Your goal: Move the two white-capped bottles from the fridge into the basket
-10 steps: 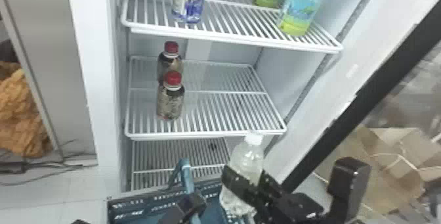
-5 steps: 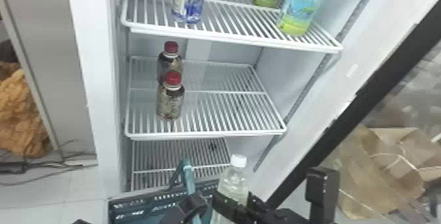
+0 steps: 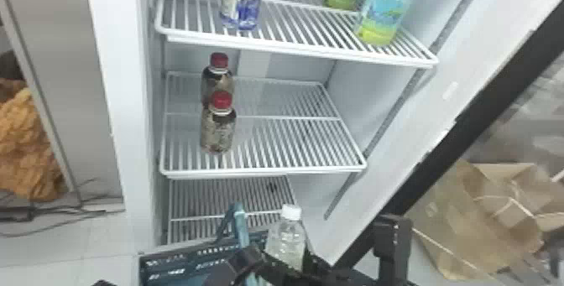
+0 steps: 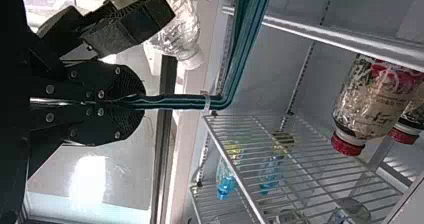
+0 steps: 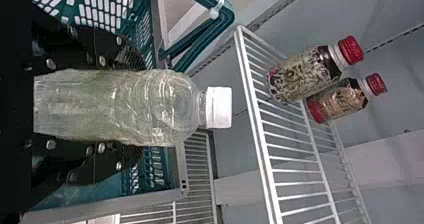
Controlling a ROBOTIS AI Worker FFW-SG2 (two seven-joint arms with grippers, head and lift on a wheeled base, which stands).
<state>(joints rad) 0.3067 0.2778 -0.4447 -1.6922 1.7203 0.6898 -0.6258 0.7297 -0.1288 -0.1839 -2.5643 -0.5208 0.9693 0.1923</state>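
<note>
Our right gripper [image 3: 289,261] has its fingers closed around the body of the white-capped bottle [image 3: 286,241], cap up, just right of the handle [image 3: 240,224], which our left gripper [image 3: 248,260] pinches with fingers nearly together. We see the basket [image 3: 180,269] in front of the fridge [image 3: 115,75], and the bottle is over it. Farther in, two red-capped bottles [image 3: 218,132] stand on the left of a shelf [image 3: 293,146].
</note>
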